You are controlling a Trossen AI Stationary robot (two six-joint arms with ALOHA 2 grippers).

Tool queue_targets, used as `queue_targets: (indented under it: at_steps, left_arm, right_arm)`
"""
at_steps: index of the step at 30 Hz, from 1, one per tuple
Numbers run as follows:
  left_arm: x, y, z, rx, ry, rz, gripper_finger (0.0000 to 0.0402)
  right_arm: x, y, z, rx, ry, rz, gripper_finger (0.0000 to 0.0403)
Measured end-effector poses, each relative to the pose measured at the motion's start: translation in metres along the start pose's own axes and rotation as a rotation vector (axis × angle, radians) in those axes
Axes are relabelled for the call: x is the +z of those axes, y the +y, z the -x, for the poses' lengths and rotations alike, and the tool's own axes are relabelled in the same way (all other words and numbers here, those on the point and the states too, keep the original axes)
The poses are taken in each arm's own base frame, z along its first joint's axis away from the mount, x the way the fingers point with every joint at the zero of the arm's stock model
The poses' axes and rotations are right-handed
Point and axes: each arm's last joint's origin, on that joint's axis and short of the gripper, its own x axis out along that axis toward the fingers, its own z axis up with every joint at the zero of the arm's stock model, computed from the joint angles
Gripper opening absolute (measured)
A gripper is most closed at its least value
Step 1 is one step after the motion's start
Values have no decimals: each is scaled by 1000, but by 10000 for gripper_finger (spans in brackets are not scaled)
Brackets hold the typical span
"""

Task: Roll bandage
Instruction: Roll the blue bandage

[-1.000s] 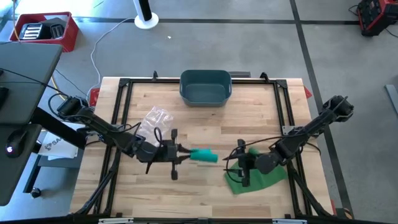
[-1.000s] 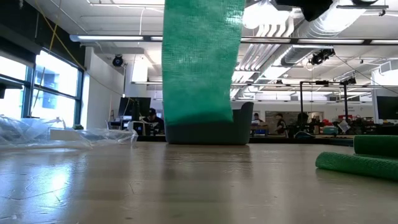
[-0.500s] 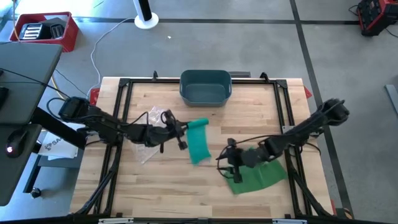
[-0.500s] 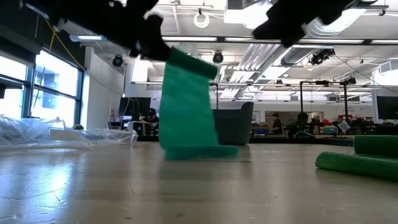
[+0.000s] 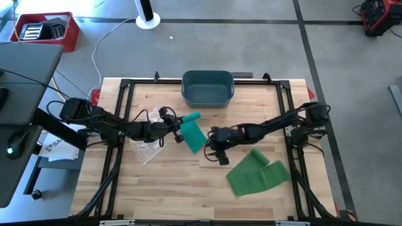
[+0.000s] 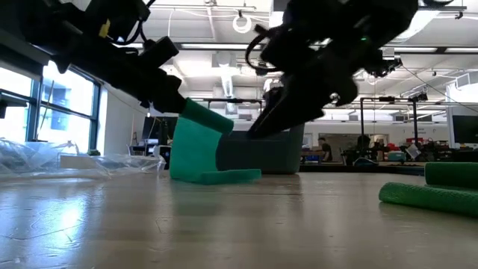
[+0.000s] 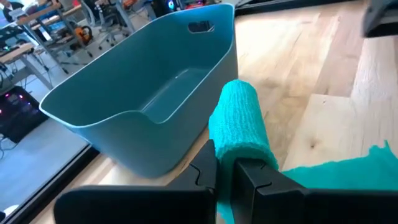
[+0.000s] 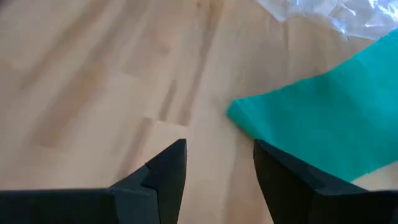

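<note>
a: where's the bandage (image 5: 191, 132)?

b: near the middle of the table (image 5: 188, 194), in front of the blue bin (image 5: 208, 88). the left gripper (image 5: 178, 122) is pinching its rolled end, fingers pressed together on it, and the loose teal tail droops down onto the wood.

a: and the right gripper (image 5: 210, 139)?

b: just beside the tail's far edge, fingers spread, holding nothing.

a: anything else around?

b: a crumpled plastic bag (image 5: 148, 135) under the left arm, and a green cloth (image 5: 256, 176) lying near the right side.

Overhead, table-level, two close wrist views
</note>
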Motion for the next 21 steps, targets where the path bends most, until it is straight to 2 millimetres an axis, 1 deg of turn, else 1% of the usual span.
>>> queue_targets:
  at_steps: [3,6,8,10,13,16,18,21]
  left_arm:
    - [0,1,-1,-9,2,3,9]
    - [0,3,-3,-14,4,6,9]
    - [0,3,-4,-21,5,9,9]
    - [0,3,-4,-24,5,9,9]
    - [0,3,-4,-28,6,9,9]
    - [0,3,-4,-27,6,13,9]
    - [-1,3,-4,-23,9,6,9]
    - [-2,4,-4,14,19,-4,9]
  right_arm:
    - [10,-13,-15,16,64,74,178]
    - [15,-24,-32,38,168,146,177]
    - [17,-28,-44,55,227,198,172]
    - [19,-33,-54,32,270,235,161]
    - [20,-39,-64,-11,324,240,137]
    - [22,-41,-66,0,356,232,109]
    - [22,-41,-66,8,369,230,82]
    - [20,-36,-64,22,397,227,29]
